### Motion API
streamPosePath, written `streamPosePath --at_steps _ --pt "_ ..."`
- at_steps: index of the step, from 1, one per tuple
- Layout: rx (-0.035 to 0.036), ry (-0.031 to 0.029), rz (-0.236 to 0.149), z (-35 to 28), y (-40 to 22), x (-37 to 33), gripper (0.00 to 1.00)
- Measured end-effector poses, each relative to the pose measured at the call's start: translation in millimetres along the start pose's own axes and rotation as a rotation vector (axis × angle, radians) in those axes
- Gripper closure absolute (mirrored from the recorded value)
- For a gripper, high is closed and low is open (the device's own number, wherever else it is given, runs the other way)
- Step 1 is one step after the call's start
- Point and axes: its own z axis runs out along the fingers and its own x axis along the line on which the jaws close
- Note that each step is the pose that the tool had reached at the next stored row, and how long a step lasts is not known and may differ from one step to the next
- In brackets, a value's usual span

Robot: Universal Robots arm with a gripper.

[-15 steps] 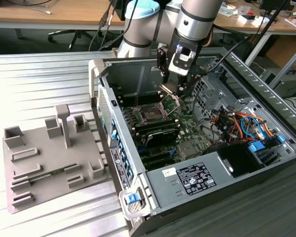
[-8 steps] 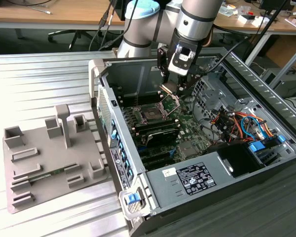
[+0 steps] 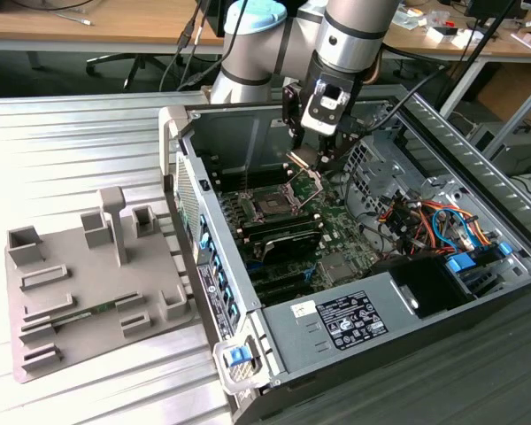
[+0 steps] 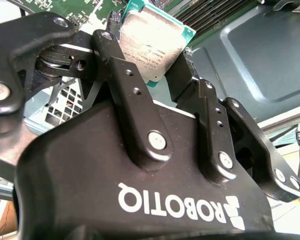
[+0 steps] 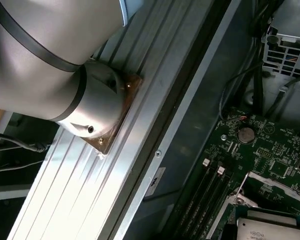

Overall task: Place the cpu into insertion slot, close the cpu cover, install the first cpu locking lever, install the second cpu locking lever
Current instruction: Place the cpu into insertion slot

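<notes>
In the second wrist view the cpu (image 4: 152, 37), a flat square chip with a silvery top and green edge, sits clamped between the two black fingers (image 4: 121, 70) of my gripper (image 4: 154, 60). In the exterior view my gripper (image 3: 319, 158) hangs inside the open computer case, just above and toward the exterior view's right of the insertion slot (image 3: 273, 206), a dark square socket on the green board. The cpu cover (image 3: 306, 181) stands tilted open beside the socket, right under the gripper. The first wrist view catches a silvery chip surface (image 5: 272, 227) at its edge.
Long black memory slots (image 3: 283, 235) lie beside the socket. Orange and blue cables (image 3: 425, 221) bunch at the exterior view's right, with a labelled power supply (image 3: 341, 320) in front. The case walls (image 3: 181, 168) hem in the board. A grey fixture plate (image 3: 80, 283) sits outside the case.
</notes>
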Motion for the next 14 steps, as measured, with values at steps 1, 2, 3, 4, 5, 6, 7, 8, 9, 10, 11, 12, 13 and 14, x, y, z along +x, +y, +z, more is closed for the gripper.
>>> streamPosePath --at_steps 1,2,3,4,5,6,7,8,9,10,11,12,13,14 --pt "-0.0001 -0.0001 0.001 0.0 0.0 0.0 0.45" --pt "-0.0001 -0.0002 0.003 0.0 0.0 0.0 0.45" --pt "-0.0001 -0.0002 0.004 0.0 0.0 0.0 0.45" --pt "-0.0001 -0.0004 0.006 0.0 0.0 0.0 0.45" --pt "-0.0002 -0.0005 0.008 0.0 0.0 0.0 0.45" --pt "-0.0002 -0.0007 0.01 0.0 0.0 0.0 0.45" --pt "-0.0003 -0.0008 0.011 0.0 0.0 0.0 0.45" --pt "-0.0003 -0.0009 0.015 0.1 0.0 0.0 0.45" --pt "-0.0003 -0.0011 0.016 0.0 0.0 0.0 0.45" --pt "-0.0004 -0.0012 0.018 0.1 0.0 0.0 0.45" --pt "-0.0004 -0.0014 0.02 0.0 0.0 0.0 0.45" --pt "-0.0005 -0.0016 0.022 0.1 0.0 0.0 0.45" --pt "-0.0005 -0.0017 0.024 0.1 0.0 0.0 0.45" --pt "-0.0005 -0.0018 0.026 0.1 0.0 0.0 0.45"
